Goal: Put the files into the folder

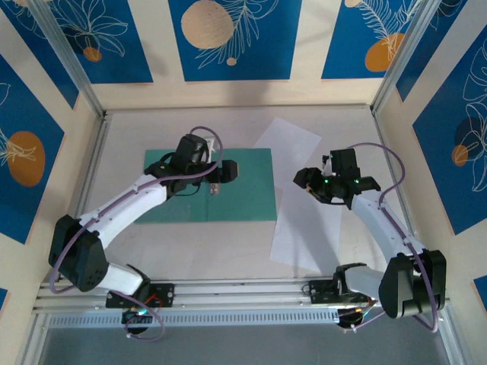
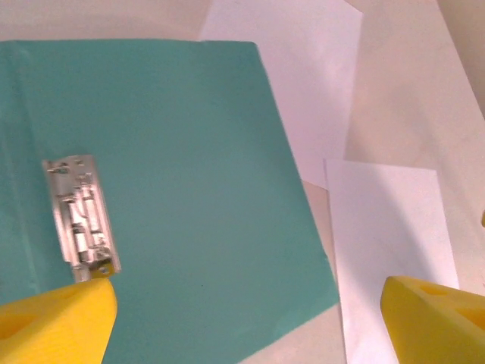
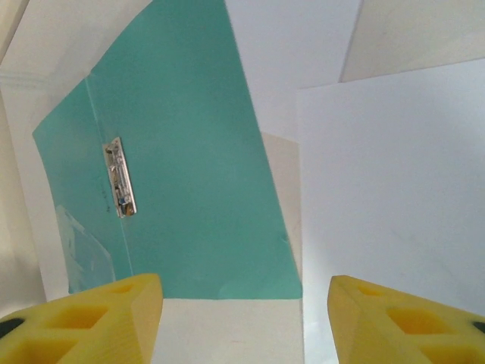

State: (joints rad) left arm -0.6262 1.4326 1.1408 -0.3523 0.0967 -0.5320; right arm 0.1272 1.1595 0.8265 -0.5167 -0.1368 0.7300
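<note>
The teal folder (image 1: 251, 194) (image 2: 189, 189) (image 3: 189, 167) lies opened flat on the table, its metal clip (image 2: 79, 216) (image 3: 120, 178) facing up. One white file (image 1: 289, 141) (image 2: 303, 76) sits askew past the folder's far right corner. The other file (image 1: 304, 228) (image 2: 386, 243) (image 3: 394, 197) lies just right of the folder. My left gripper (image 1: 222, 176) (image 2: 250, 318) hangs open over the folder's middle, nothing between its yellow fingers. My right gripper (image 1: 335, 190) (image 3: 242, 318) is open above the near file's left edge, holding nothing.
Cream table (image 1: 152, 243) is enclosed by blue patterned walls and aluminium posts (image 1: 72, 72). A metal rail (image 1: 243, 293) runs along the near edge by the arm bases. A narrow strip of table separates the folder from the near file.
</note>
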